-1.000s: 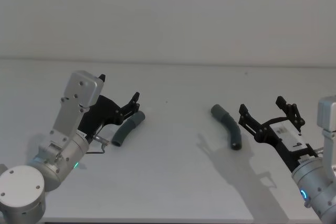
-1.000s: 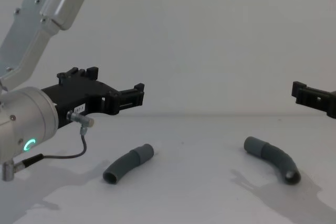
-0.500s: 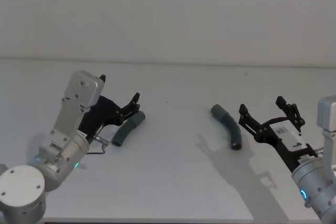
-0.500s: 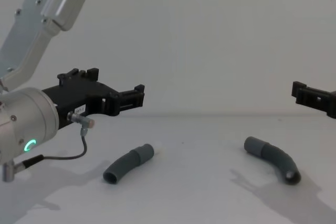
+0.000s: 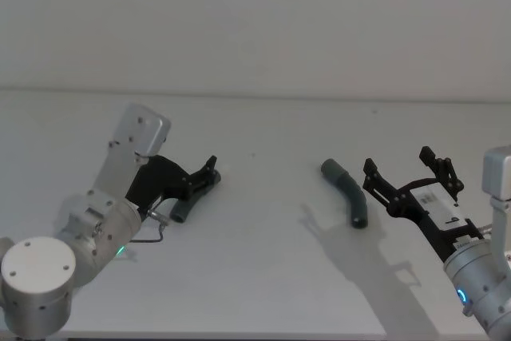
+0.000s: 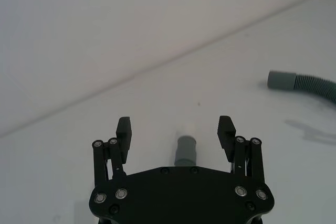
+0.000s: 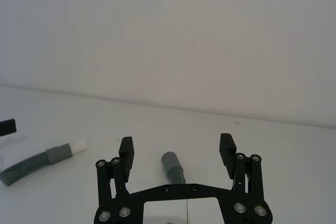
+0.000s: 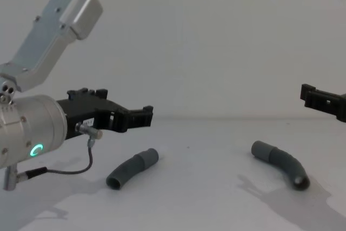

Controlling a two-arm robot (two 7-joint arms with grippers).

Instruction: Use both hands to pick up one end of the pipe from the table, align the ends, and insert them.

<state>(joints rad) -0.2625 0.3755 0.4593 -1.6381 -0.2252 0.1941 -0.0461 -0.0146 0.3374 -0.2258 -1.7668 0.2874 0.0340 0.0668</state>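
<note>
Fingers of the left gripper (image 5: 209,172) stand wide above the white-tipped pipe piece (image 5: 181,208), clear of it, toward the tabletop's (image 5: 263,261) left edge (white tip (image 6: 186,129) toward the far edge). The right gripper (image 5: 398,162), fingers also wide, hangs beside the ribbed piece (image 5: 349,191) nearer the right edge.

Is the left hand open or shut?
Open: the black left hand has fingers spread wide, the white-tipped grey hose piece showing between them.
</note>
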